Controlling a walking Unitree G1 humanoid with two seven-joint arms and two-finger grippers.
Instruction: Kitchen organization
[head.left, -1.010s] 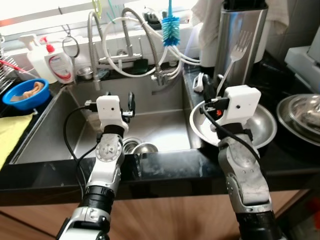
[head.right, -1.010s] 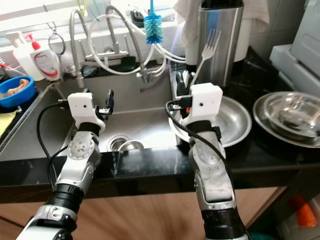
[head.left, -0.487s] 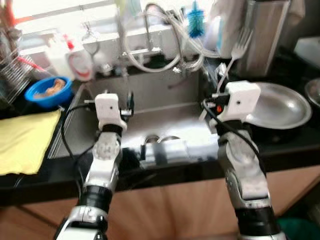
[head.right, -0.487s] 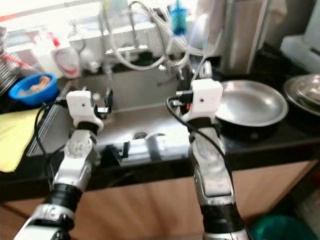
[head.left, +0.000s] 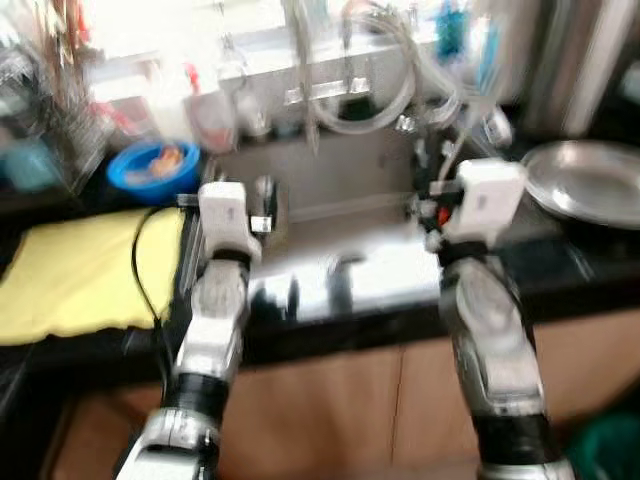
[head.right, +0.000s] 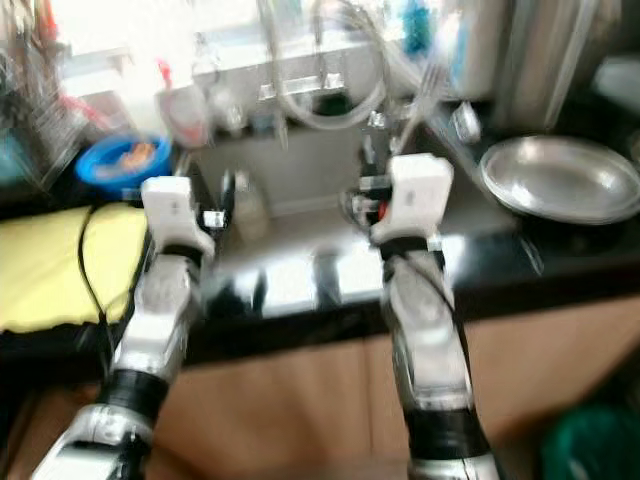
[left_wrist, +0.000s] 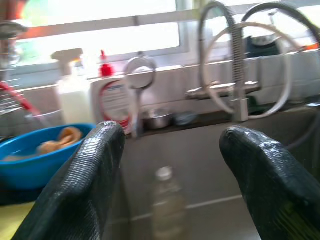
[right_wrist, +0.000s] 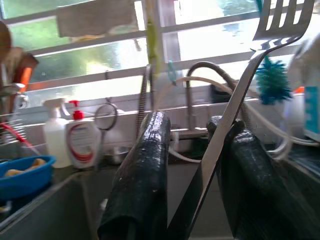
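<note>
Fork (right_wrist: 235, 107) up in the air, pinched by its handle between the two black fingers of the right pincer (right_wrist: 192, 165), tines pointing skyward above the sink (head.left: 340, 215). That upright carry looks deliberate: it keeps the tines clear of the hoses and faucet (right_wrist: 192, 95) crowding the back wall. The grip sits low on the handle, so the fork could swing if the arm jolts.

Over on the other side, the left pincer (left_wrist: 170, 165) hangs wide open, nothing between its fingers, poised over the basin, where a small bottle (left_wrist: 167, 200) stands below. It looks ready to take something, though what, I can't say.

The head views are smeared with motion, so details are soft. Still readable: a yellow cloth (head.left: 85, 275) spread on the tabletop (head.left: 330, 330) to the robot's left, likely a drying spot, a blue bowl (head.left: 152, 165) just behind it, and a steel plate (head.right: 560, 180) lying on the tabletop to the right. Soap bottles (left_wrist: 92, 97) line the sill behind the sink.

My read: the fork is in transit, its destination not yet clear.
</note>
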